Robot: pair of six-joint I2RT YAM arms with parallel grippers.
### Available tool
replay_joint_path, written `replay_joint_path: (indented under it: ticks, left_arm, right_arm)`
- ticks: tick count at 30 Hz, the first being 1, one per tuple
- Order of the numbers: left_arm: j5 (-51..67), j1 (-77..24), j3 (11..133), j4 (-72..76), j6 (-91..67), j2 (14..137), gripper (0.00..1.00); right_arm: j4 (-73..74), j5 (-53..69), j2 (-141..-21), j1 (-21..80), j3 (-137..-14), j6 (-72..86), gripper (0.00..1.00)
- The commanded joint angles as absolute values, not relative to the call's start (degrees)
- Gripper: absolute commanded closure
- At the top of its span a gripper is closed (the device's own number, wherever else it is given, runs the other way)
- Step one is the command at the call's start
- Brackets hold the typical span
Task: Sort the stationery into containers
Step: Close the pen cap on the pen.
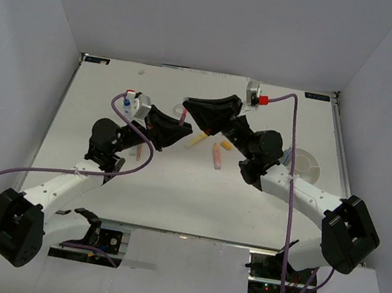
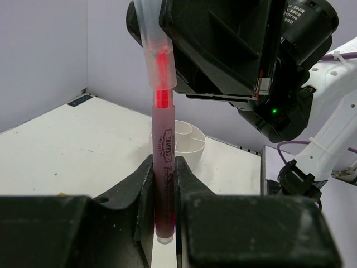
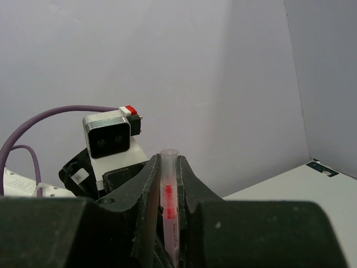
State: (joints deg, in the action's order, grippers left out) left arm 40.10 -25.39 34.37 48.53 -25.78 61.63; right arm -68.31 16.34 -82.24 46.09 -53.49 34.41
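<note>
Both arms meet above the table [image 1: 171, 203], a little toward 11 o'clock from its middle, and both grip the same red pen [image 2: 163, 139]. The left pincer [image 2: 163, 167] is clamped on the lower barrel; in its wrist view the pen stands upright between the two black fingers, with its blunt end showing just below them. The clear cap, with red showing through it, points to 12 o'clock in that view and disappears into the dark body of the other arm. The right pincer [image 3: 169, 167] is clamped on that capped end; in its own wrist view the tip of the cap pokes out above the closed fingers.

The white round tub [image 2: 195, 153], divided inside, sits on the table at 3 o'clock in the overhead view, well apart from the held pen. From the left wrist it shows behind the pen, and what can be seen of its compartments holds nothing.

Loose on the table near the middle lie a yellow marker [image 1: 195, 141], an orange marker [image 1: 217, 154] just at its 4 o'clock, and a small yellow piece [image 1: 226, 145] beside them. A pink pen [image 1: 138, 153] lies at 9 o'clock from these, close by the left arm.
</note>
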Motion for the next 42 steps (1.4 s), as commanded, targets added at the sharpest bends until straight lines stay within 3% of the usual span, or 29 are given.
replay_joint_path:
  ticks: [1, 15, 21, 30, 42]
  left_arm:
    - [38.23, -25.49, 37.44, 54.40, -27.16, 62.05, 1.00]
    - [37.88, -25.49, 34.37, 55.46, -26.28, 61.52, 1.00]
    - [38.67, -25.66, 35.07, 48.89, -21.63, 60.91, 1.00]
    - [37.00, -28.30, 35.16, 42.63, -16.00, 59.68, 1.00]
    - [36.91, -28.83, 34.28, 44.82, -17.75, 59.59, 1.00]
  right_arm:
    - [-70.14, 18.11, -81.13, 46.49, -52.03, 34.63, 0.92]
    - [-59.51, 17.14, -74.53, 46.41, -45.62, 29.45, 0.92]
    - [-56.78, 17.40, -72.86, 46.41, -45.62, 28.39, 0.92]
    - [-56.43, 17.49, -72.51, 46.49, -48.07, 29.00, 0.92]
    - [-59.33, 16.70, -72.86, 46.41, -48.69, 29.44, 0.92]
